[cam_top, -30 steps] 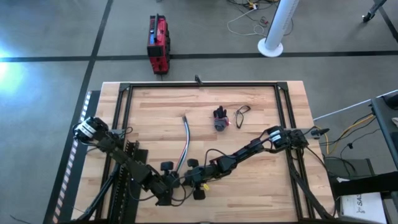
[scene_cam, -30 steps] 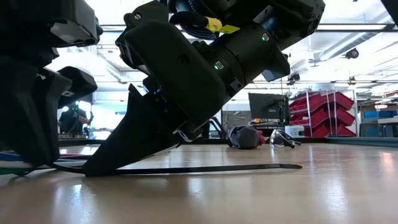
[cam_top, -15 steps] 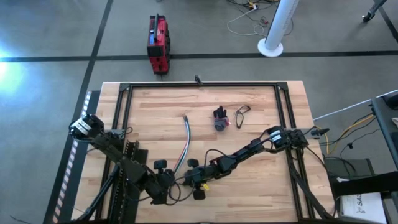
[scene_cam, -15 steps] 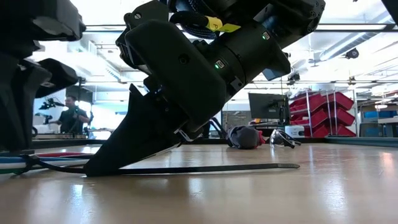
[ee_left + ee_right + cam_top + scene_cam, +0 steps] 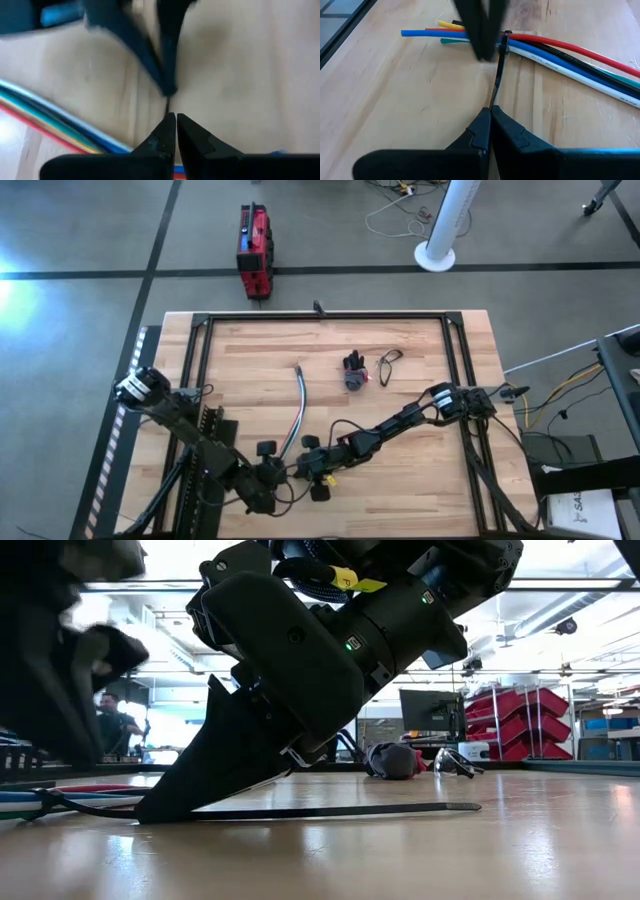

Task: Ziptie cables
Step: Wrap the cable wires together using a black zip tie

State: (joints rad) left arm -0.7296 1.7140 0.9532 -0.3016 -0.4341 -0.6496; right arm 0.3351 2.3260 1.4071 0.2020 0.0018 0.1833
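Note:
The cables [image 5: 296,412] lie as a coloured bundle on the wooden table, running from its middle toward the near edge. The thin dark ziptie [image 5: 330,811] lies flat on the table. One end goes around the cables [image 5: 560,55] at its head [image 5: 505,36], and its tail points toward the table's right edge. My right gripper [image 5: 490,109] is shut on the strap a short way from the bundle. My left gripper [image 5: 176,117] is shut and hangs blurred just above the table beside the bundle; in the right wrist view its fingers [image 5: 480,30] stand over the cables. My right gripper pinches the ziptie's strap [image 5: 495,95] between its two fingertips, a short way from the head at the cables. The fingers [image 5: 190,785] slant down from the table's right and lie along the strap. The strap rests on the table, and its tail [image 5: 450,807] runs on under the gripper.
A dark lump [image 5: 353,373] and a pair of glasses lie farther back on the table. Black frame rails [image 5: 320,318] border the wooden top. Bare wood lies to the right of the ziptie's tail.
My left gripper has lifted off the table beside the cables and is still moving, which blurs it. My right gripper and the ziptie have kept their place.

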